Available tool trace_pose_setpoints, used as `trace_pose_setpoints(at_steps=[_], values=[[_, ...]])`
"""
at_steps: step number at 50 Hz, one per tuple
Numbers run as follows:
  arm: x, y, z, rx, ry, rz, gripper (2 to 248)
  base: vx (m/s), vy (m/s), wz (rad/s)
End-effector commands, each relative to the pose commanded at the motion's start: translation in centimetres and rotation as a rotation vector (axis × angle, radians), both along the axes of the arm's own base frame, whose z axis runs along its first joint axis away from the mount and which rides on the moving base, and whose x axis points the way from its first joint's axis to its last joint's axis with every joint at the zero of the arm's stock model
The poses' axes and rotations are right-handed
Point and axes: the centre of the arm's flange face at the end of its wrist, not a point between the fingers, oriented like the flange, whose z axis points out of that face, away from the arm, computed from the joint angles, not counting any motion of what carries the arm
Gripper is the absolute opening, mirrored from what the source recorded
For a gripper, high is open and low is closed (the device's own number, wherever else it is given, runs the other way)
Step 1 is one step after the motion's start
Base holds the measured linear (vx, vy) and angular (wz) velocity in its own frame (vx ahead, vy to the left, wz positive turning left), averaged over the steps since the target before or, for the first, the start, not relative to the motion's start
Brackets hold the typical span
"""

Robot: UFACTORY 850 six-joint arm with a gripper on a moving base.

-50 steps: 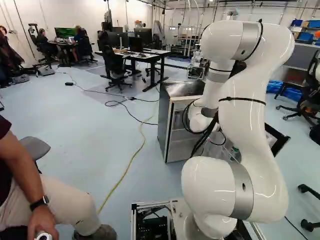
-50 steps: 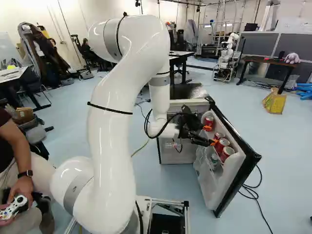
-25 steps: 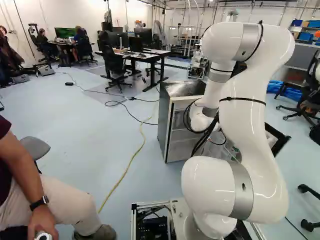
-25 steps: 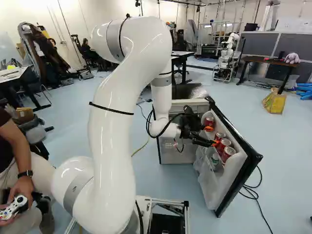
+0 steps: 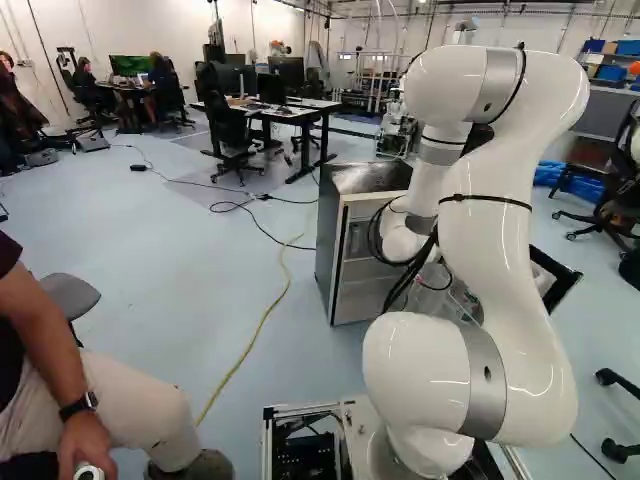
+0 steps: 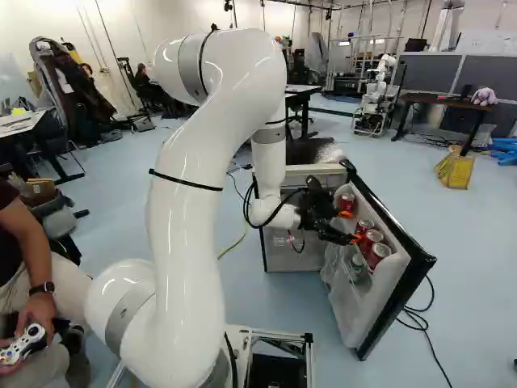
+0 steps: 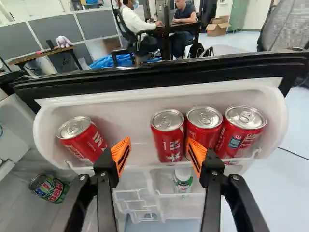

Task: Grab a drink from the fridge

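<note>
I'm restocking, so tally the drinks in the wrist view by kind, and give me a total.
Red cans: 4
Green multicoloured can: 1
Green-labelled bottle: 1
Total: 6

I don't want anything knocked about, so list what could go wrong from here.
In the wrist view, the open gripper has one orange pad overlapping the middle can of the close trio, so it might bump or jam there.
Pressing on the cans could swing the open fridge door.
A slipped can might hit the small bottle below.
</note>
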Motion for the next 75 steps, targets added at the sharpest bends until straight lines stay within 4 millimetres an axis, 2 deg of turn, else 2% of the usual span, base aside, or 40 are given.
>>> trace_pose_setpoints(at_steps=[35, 58, 75], values=[[1.6, -0.4, -0.6, 0.039, -0.01, 0.002, 171, 0.0, 0.0, 0.0], [2.6, -2.7, -0.9, 0.031, -0.033, -0.035, 171, 0.0, 0.0, 0.0], [2.7, -2.9, -0.9, 0.03, -0.035, -0.038, 171, 0.0, 0.0, 0.0]])
